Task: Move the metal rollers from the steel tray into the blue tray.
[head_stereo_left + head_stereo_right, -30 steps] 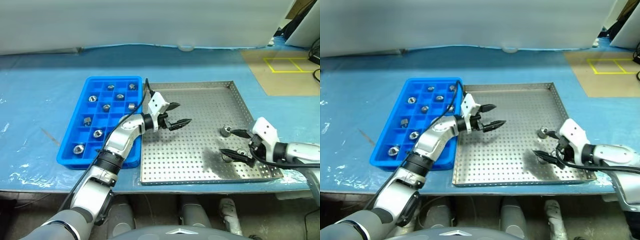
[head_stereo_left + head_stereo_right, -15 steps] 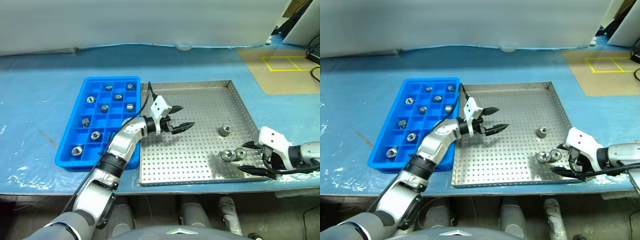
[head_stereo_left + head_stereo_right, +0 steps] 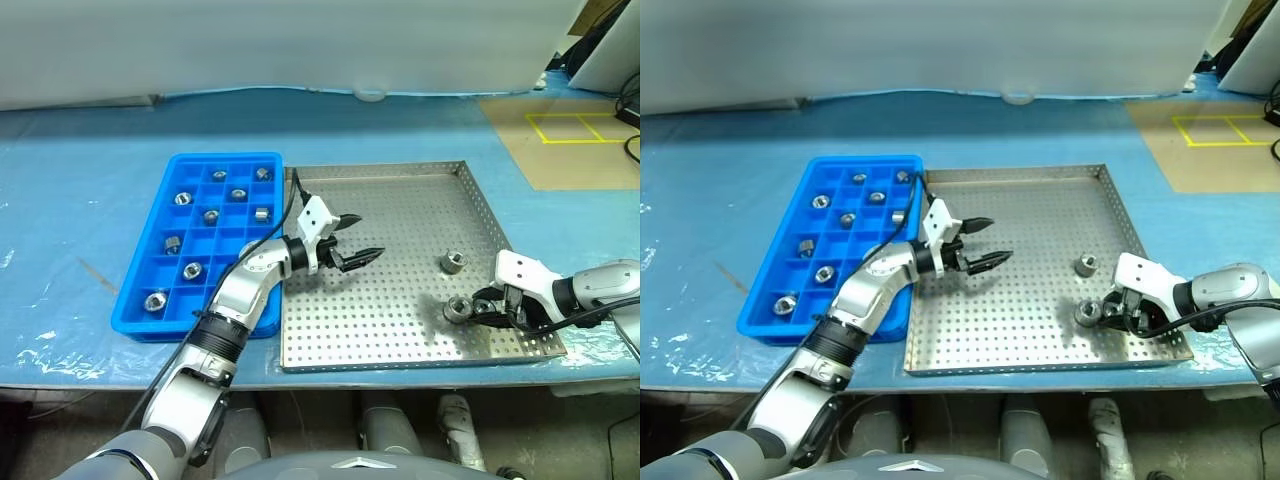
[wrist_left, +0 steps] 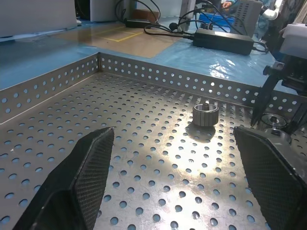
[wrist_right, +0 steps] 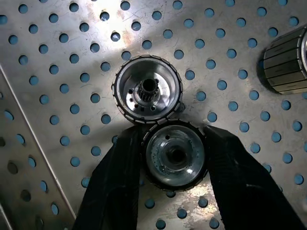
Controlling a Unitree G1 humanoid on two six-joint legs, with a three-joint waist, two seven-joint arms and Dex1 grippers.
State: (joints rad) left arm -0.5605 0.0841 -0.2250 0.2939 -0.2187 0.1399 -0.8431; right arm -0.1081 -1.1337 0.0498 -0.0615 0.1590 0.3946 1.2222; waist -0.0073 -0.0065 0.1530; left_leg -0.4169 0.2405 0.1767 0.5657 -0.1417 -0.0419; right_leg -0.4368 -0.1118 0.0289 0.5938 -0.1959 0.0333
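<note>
Steel rollers (image 3: 453,262) remain in the steel tray (image 3: 400,190): three near its right side, two touching. The right gripper (image 5: 175,158) pinches one roller (image 5: 175,154) of that pair (its neighbour (image 5: 147,95) sits against it), apparently ready to lift. Waiting over the tray's middle, the left gripper (image 3: 358,240) is spread and empty, perhaps for a handover. Just beside, the blue tray (image 3: 150,270) holds several rollers in separate compartments. Blue sheeting (image 3: 80,180) covers the bench.
</note>
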